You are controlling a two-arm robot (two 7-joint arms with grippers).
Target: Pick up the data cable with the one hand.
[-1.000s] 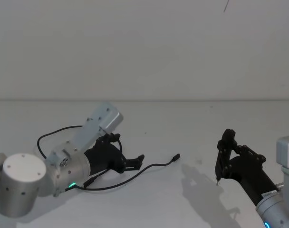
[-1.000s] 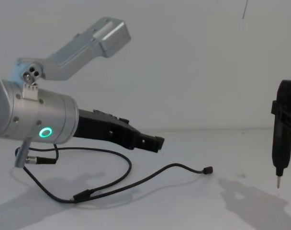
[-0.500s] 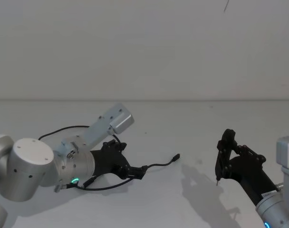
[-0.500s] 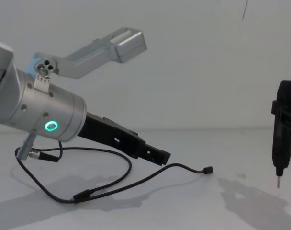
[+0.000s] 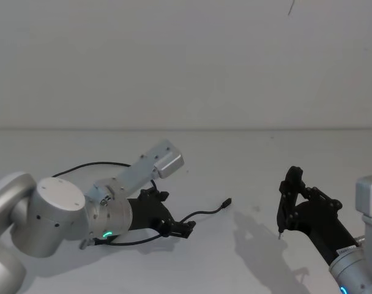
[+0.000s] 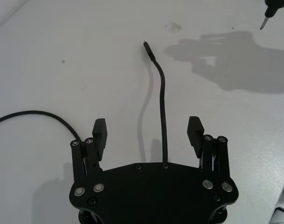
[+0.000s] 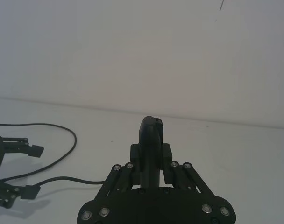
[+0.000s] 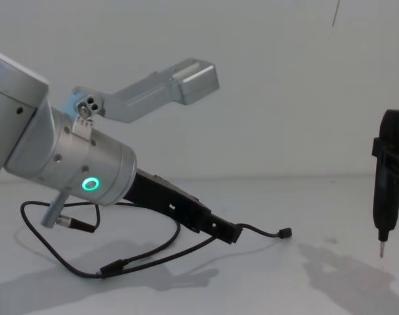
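Observation:
The data cable [image 5: 205, 213] lies on the white table, a thin black cord whose small plug [image 5: 227, 203] points toward the right arm. My left gripper [image 5: 185, 228] hangs low over it, tilted down toward the table. In the left wrist view the data cable [image 6: 162, 107] runs straight between the open fingers of the left gripper [image 6: 148, 125], touching neither one. From the chest, the left gripper [image 8: 232, 234] sits just short of the plug [image 8: 285, 232]. My right gripper [image 5: 290, 196] stays at the right, shut on a black pen-shaped tool [image 8: 386, 177].
A black lead with a silver barrel plug [image 8: 73, 223] hangs under the left arm. The cable's slack loops on the table [image 8: 304, 282] at the left, with a small inline piece [image 8: 114, 268]. A plain wall stands behind.
My left gripper has moved right and down toward the table, staying open, and now straddles the cable nearer its plug end. The right arm and its tool have not moved.

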